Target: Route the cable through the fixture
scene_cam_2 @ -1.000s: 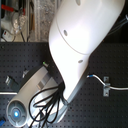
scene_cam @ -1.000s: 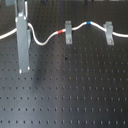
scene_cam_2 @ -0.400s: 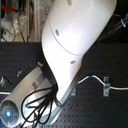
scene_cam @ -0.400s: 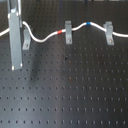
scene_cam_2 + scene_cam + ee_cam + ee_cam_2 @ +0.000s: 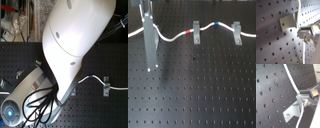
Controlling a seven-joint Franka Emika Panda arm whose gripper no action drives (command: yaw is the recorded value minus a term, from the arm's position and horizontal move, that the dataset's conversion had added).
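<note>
First exterior view, upper left of the frame: the tool (image 5: 149,67) has shifted slightly rightward since a second ago and stands upright, its tip near the black perforated counter (image 5: 203,100). The cable (image 5: 175,38) runs behind it, then right through two fixtures (image 5: 196,32). Whether the tool is clenched or released cannot be told. The arm (image 5: 75,45) fills the second exterior view.
</note>
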